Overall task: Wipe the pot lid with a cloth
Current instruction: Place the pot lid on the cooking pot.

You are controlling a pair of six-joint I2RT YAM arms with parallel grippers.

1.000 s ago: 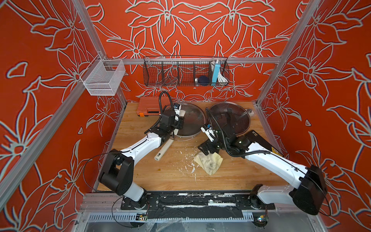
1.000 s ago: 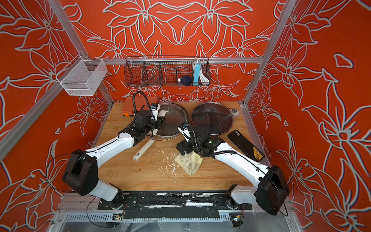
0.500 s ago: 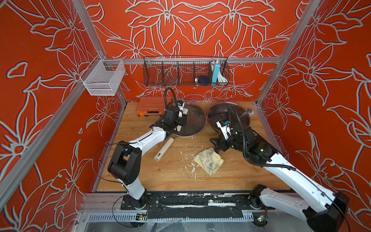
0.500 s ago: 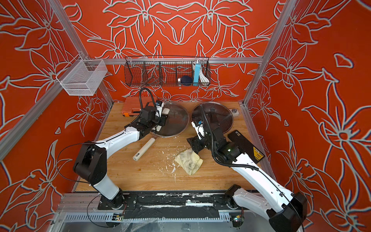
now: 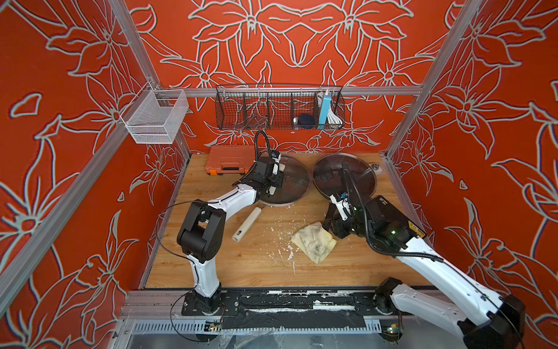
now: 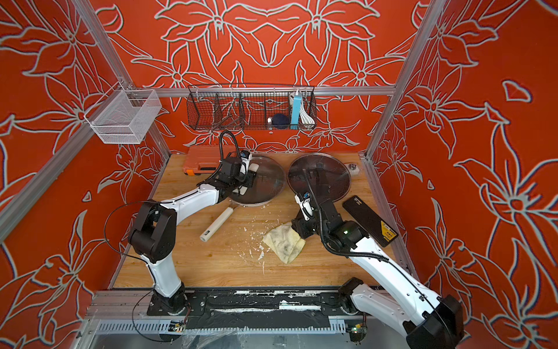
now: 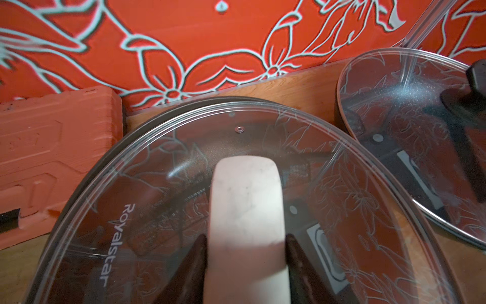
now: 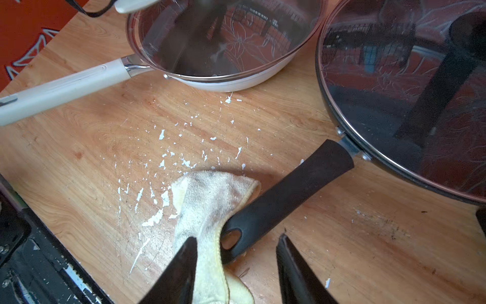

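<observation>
Cream plastic is filling the left gripper [image 7: 246,244]. Both jaws are pressing against the sides of the lid handle [image 7: 244,194] and are standing only as far apart as that handle is wide. The glass lid [image 7: 157,168] is resting on the white pan [image 8: 236,84].

The right gripper [image 8: 238,237] is hanging low over the wooden board [image 8: 79,158], on the side of the white pan nearer the arm bases. Its jaws are standing partly open with a clear gap. One finger [image 8: 181,263] is hanging over the cloth [image 8: 207,194]. The other finger is standing clear of the cloth. The tip of the black pan handle [image 8: 289,189] is lying below the jaws, overlapping the cloth's edge, and is not being clamped. The stained yellow cloth is lying crumpled among white flecks [image 8: 160,163], just beside the white pan.

Compared with one second ago, the right gripper is sitting further from the white pan, at the cloth's opposite corner. The lid is sitting lower, and the cloth and the left grip are remaining unchanged.
</observation>
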